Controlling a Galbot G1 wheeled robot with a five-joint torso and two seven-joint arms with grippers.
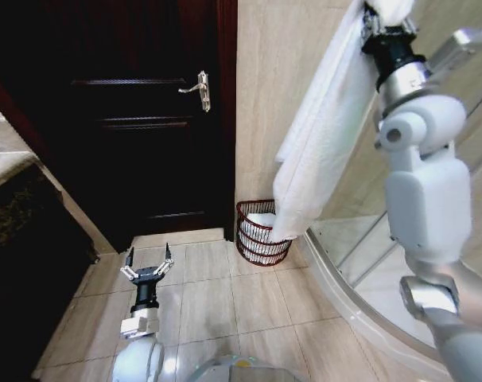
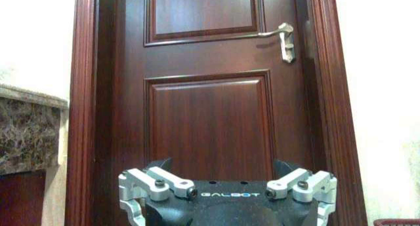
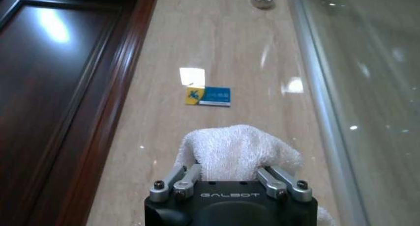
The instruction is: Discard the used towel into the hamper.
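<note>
Jaws of the right gripper (image 1: 382,9), raised high, clamp a long white terry towel (image 1: 320,135) whose lower end hangs over the dark reddish-brown open-weave wire hamper (image 1: 261,233) on the floor by the wall. Left gripper (image 1: 148,267) hovers low over the tiles, jaws spread wide and empty.

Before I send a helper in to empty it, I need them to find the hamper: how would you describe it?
Start at the dark wooden door with the silver handle; right of its frame is a beige tiled wall. The hamper stands on the floor at that wall's foot, beside the curved glass shower edge. It is a reddish-brown open wire basket with white cloth inside, under the hanging white towel.
</note>
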